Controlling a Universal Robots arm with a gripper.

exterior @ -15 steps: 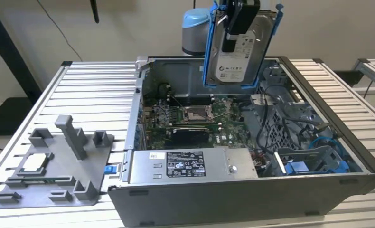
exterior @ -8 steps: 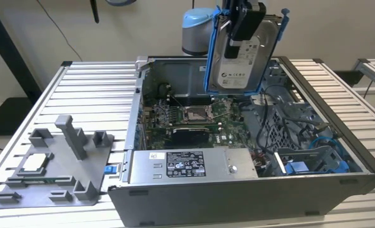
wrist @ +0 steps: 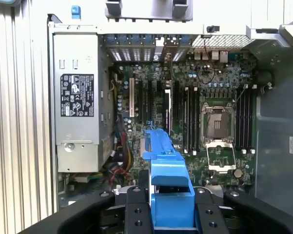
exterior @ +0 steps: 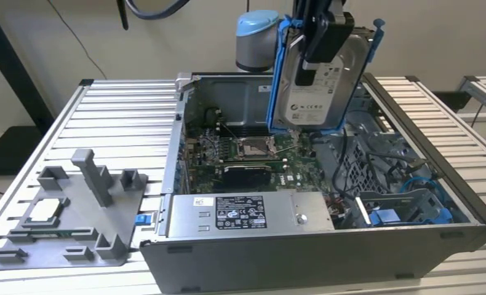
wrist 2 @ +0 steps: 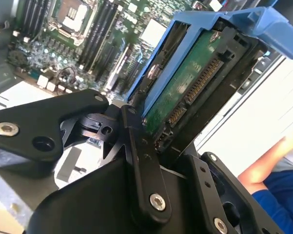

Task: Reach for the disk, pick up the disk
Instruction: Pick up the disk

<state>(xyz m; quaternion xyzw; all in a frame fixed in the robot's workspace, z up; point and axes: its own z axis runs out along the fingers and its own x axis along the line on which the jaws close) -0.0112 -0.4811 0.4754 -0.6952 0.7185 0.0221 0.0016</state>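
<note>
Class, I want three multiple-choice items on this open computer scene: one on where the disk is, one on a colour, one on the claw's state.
1. Where is the disk?
A. Lifted above the open computer case
B. On the grey stand
C. On the floor

2. What colour is the frame around the disk?
A. Red
B. Blue
C. Yellow

3. What is the claw doing?
A. Open, empty
B. Shut on a cable
C. Shut on the disk

Key: 1 A, it hangs upright over the case in the exterior view. 2 B, blue edges show in every view. 3 C, the black fingers clamp the disk.

Plain pale wall (exterior: 440, 43) behind; ribbed aluminium table (exterior: 112, 123); dark floor (exterior: 5, 147) at the exterior view's left.
</note>
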